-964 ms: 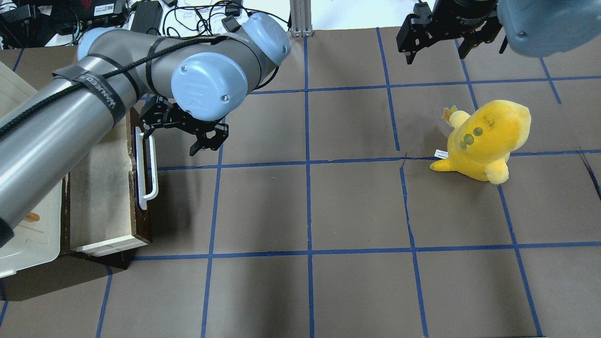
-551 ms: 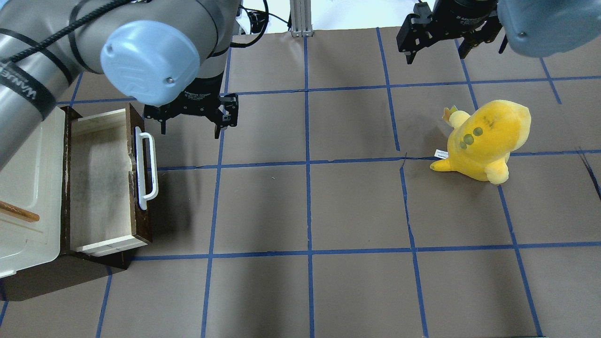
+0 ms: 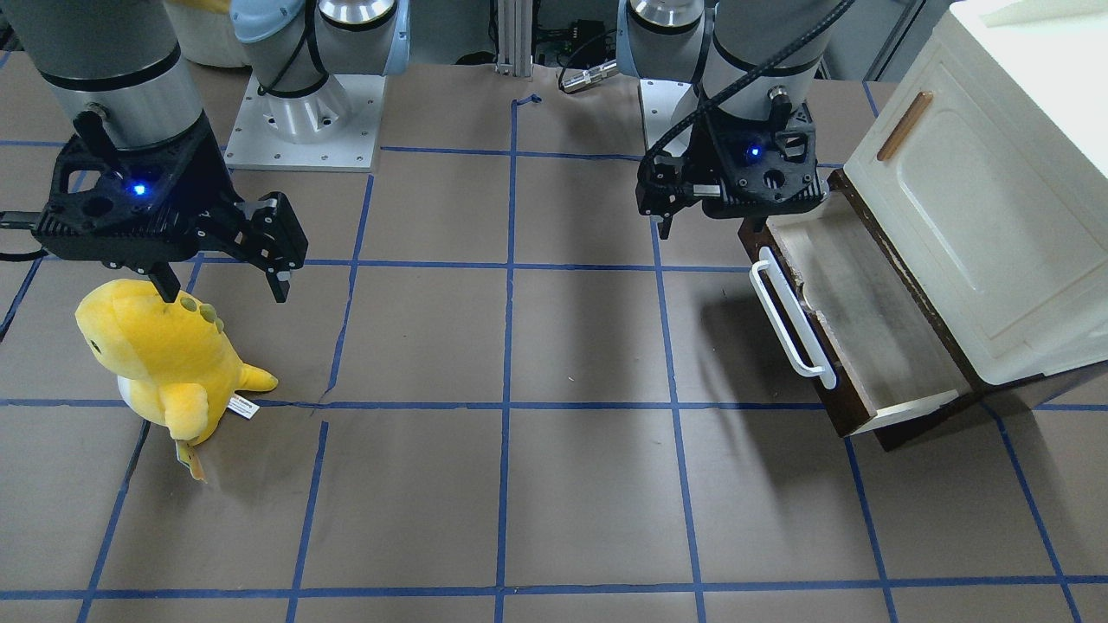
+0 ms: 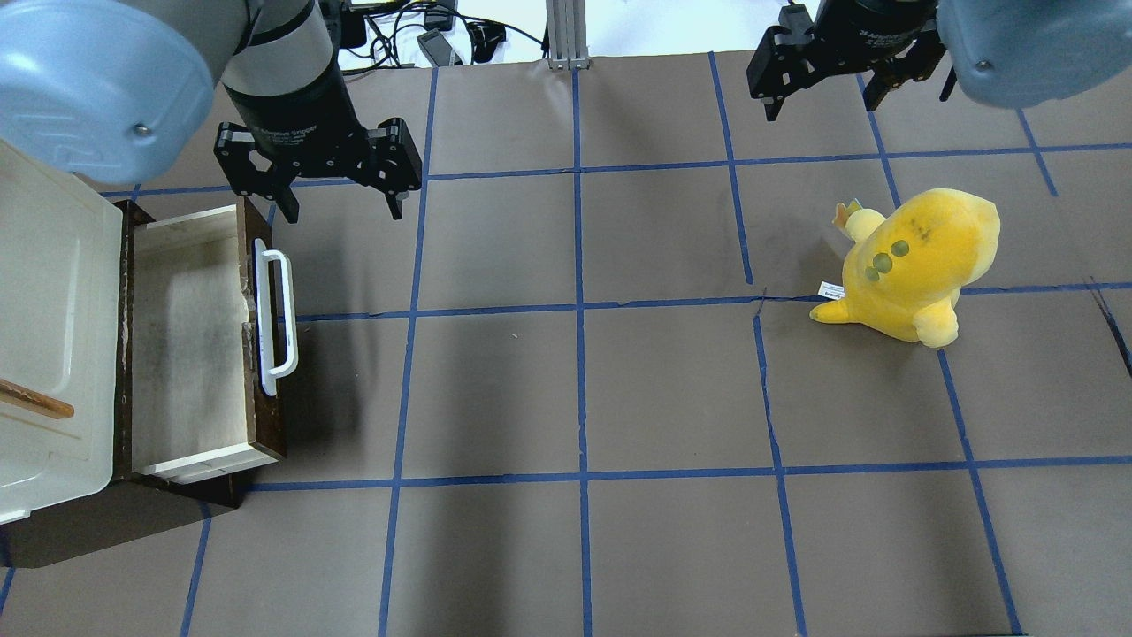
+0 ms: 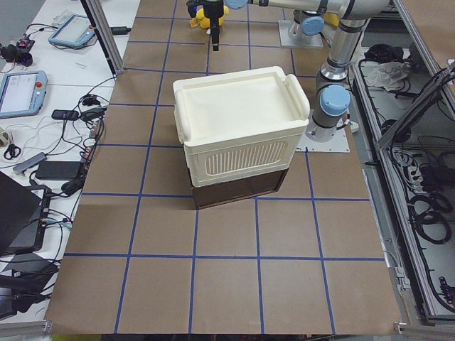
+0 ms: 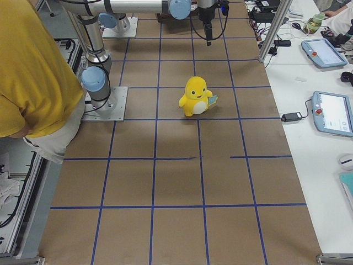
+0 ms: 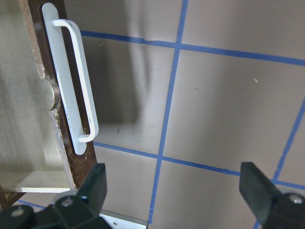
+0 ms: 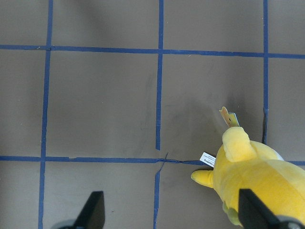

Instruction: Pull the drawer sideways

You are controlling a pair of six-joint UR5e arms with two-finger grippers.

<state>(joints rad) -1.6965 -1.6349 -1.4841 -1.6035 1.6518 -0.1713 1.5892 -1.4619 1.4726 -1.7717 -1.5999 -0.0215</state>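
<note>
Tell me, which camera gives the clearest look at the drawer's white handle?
The left wrist-mounted view: the handle appears largest there, whole and unobstructed. Overhead and front-facing views show it whole but smaller. The exterior left view hides it behind the cabinet; the other views miss it.

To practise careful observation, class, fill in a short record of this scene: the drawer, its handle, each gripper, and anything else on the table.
Drawer: pulled open from under the cabinet; inside looks empty
Handle: white bar on the drawer front, nothing touching it
Left gripper: open, empty, hovering beside one end of the drawer front
Right gripper: open, empty, above the table close to the toy
Toy: yellow plush, upright, on the opposite side of the table from the drawer
</note>
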